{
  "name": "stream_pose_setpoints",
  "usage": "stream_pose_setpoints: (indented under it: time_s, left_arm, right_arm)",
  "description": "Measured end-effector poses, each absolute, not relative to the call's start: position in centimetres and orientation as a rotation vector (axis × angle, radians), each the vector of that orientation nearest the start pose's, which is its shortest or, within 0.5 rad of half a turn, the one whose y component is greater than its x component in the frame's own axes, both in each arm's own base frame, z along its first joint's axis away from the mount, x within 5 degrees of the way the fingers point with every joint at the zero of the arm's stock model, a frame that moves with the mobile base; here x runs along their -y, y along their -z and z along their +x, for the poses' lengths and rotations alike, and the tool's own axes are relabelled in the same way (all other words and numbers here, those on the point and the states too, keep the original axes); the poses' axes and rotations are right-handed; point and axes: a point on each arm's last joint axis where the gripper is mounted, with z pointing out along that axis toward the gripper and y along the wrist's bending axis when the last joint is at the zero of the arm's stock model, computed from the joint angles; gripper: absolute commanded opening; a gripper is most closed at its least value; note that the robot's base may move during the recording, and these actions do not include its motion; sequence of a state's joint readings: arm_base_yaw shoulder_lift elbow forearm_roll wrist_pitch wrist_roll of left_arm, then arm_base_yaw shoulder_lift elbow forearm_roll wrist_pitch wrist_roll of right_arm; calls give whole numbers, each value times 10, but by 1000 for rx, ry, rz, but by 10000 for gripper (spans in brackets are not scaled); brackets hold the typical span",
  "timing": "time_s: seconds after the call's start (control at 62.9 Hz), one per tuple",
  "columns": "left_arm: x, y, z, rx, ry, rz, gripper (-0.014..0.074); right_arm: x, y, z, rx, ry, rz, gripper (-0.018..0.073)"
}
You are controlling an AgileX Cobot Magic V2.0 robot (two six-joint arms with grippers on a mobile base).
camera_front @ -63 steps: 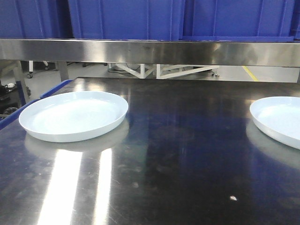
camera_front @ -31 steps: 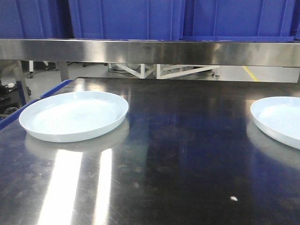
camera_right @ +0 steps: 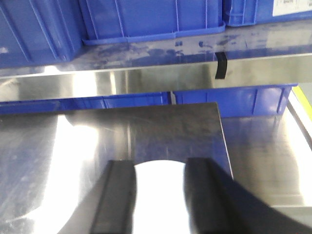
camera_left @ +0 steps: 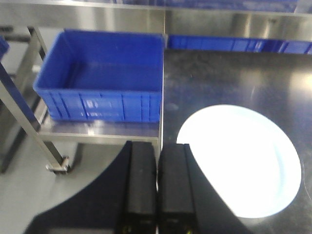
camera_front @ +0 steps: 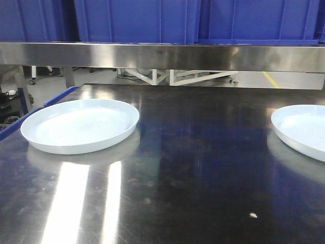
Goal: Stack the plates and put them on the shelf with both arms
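Two pale bluish-white plates lie flat and apart on the steel table. One plate [camera_front: 80, 125] sits at the left, the other plate [camera_front: 302, 130] is cut off by the right edge. Neither arm shows in the front view. In the left wrist view my left gripper [camera_left: 157, 146] is shut with nothing in it, above the table's left edge, beside the near-left rim of the left plate [camera_left: 241, 161]. In the right wrist view my right gripper [camera_right: 159, 165] is open, its fingers straddling the far rim of the right plate [camera_right: 159, 200] from above. The shelf [camera_front: 162, 56] runs across the back.
Blue bins [camera_front: 137, 20] stand in a row on the shelf. A blue crate [camera_left: 102, 78] sits on a lower steel rack left of the table. More blue bins [camera_right: 151, 19] fill the shelf in the right wrist view. The table edge [camera_right: 223, 141] runs close to the right plate.
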State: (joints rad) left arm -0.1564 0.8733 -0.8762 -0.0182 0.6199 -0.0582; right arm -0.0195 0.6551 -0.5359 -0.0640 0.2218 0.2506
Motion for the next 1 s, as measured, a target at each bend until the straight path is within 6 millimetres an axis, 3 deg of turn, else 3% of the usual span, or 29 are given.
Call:
stream_pose_setpoints:
  time_s: [0.207,0.604,1.002]
  left_arm:
    - [40,-346,191,-2196,198,117,505]
    - [60,-290,251,-2468,320,26,509]
    - [72,-258,302,-2577,324,12,509]
  right_arm:
    - [4,-311,137,-1876,-99,209,424]
    - [5,-310,137,-1896,-93,209,424]
    - [5,-310,137,-1896,-93,209,424]
